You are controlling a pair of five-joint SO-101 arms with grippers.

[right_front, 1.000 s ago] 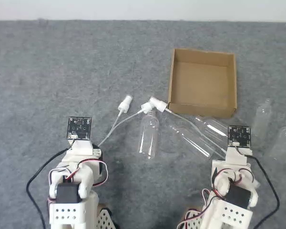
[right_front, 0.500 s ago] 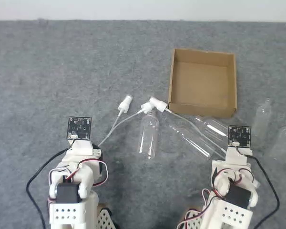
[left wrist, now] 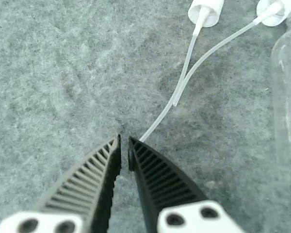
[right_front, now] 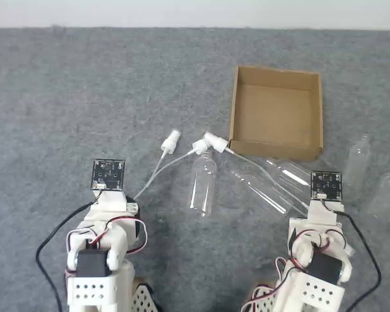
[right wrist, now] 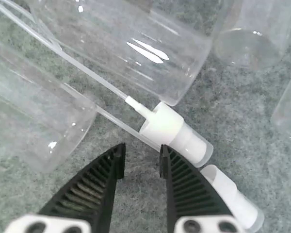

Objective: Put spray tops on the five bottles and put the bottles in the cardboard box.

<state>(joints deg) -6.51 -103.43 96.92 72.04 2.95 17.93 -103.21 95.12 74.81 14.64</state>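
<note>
Bottles and spray tops lie loose on the grey table (right_front: 65,84). In the high view the cardboard box (right_front: 233,107) sits open in the upper right of the frame. By its lower left corner three tops cluster: the leftmost spray top (right_front: 172,140), the middle spray top (right_front: 199,147) and the third spray top (right_front: 214,140), the last just beside the box corner. The centre bottle (right_front: 203,185) lies on its side below them, its neck near the middle spray top. The long bottle (right_front: 260,187) and the box-side bottle (right_front: 287,171) lie slanted between the box and the right arm (right_front: 318,260) at lower right. The upper edge bottle (right_front: 356,162) and the lower edge bottle (right_front: 385,193) lie at the right edge. The left arm (right_front: 103,253) stands at lower left.

In its wrist view the left hand (left wrist: 125,144) has its fingers together, with a thin slit between them and nothing held. The tube (left wrist: 157,121) of the leftmost spray top ends on the table just past the fingertips, outside the slit. The tube (left wrist: 194,41) of the middle spray top meets it farther out.

The right hand (right wrist: 141,154) has its fingers apart and grips nothing. The near spray top (right wrist: 177,133) lies just beyond the fingertips, roughly in line with the gap, and its tube runs away between two bottles. The fifth spray top (right wrist: 230,194) lies beside one finger.
</note>
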